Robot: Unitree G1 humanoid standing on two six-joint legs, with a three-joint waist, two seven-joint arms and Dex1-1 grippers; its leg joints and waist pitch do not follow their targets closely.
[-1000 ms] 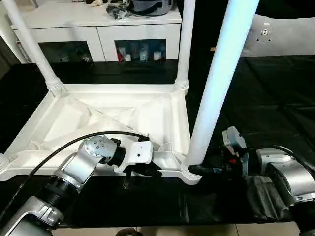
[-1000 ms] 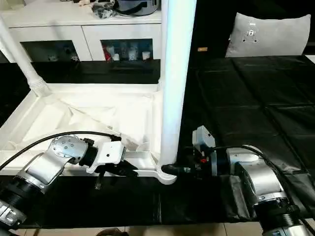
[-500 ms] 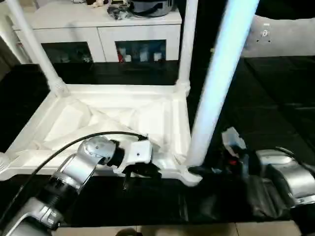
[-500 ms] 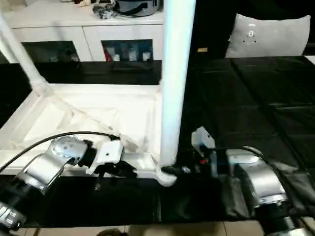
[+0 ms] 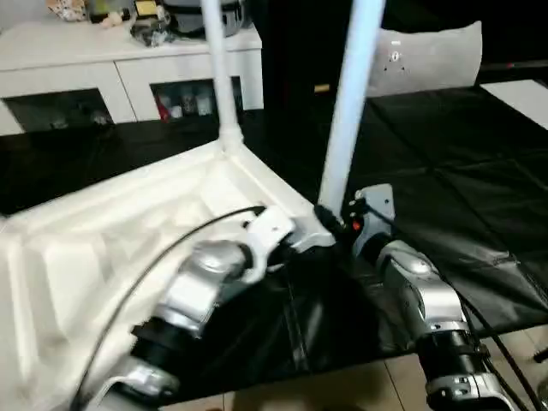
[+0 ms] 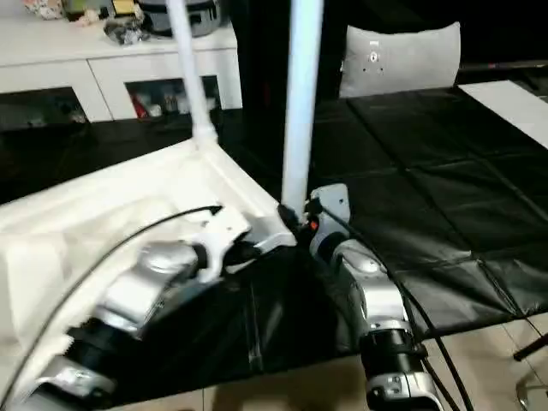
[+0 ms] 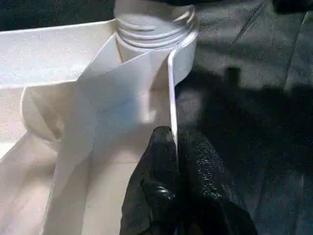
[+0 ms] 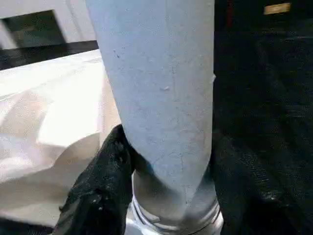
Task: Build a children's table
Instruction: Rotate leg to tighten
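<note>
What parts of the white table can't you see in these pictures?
- Leg tops: both upright legs, the near leg and the far leg, are cut off by the top edge in the eye views.
- Near corner socket: in the eye views the left tool and right tool crowd it.
- The table's left side runs off the left edge.
- Threads at the near leg's base: the right wrist view shows them partly, between the fingers.

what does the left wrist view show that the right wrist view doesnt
Left wrist view alone: the left end effector shut on the thin rim wall of the upturned children's table.

Right wrist view alone: the right end effector closed around the base of a standing leg, with the white cabinet behind.

Both: the ribbed leg collar at the corner socket and the black covering of the work table.
</note>
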